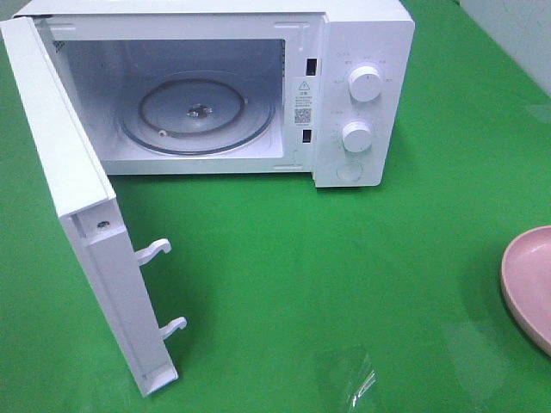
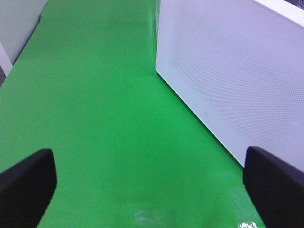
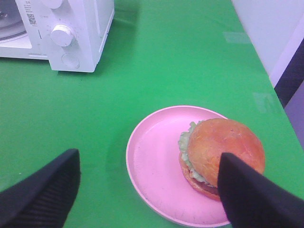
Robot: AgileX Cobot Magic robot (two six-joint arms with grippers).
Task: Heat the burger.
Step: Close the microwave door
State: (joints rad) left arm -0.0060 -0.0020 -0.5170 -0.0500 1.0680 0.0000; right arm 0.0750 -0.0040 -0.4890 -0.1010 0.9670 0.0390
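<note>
The burger (image 3: 223,142), with a golden-brown bun and green lettuce, sits on the right part of a round pink plate (image 3: 152,161) in the right wrist view. My right gripper (image 3: 147,194) is open and empty, hovering above the plate, with one finger (image 3: 251,194) in front of the burger. In the high view only the plate's edge (image 1: 529,284) shows at the right border; the burger is out of view there. My left gripper (image 2: 149,190) is open and empty over the green cloth beside the microwave door. Neither gripper shows in the high view.
A white microwave (image 1: 362,103) stands at the back with its door (image 1: 77,215) swung wide open to the left and a bare glass turntable (image 1: 196,112) inside. The door's outer face (image 2: 237,71) takes up the upper right of the left wrist view. The microwave's knobs (image 3: 61,34) show in the right wrist view.
</note>
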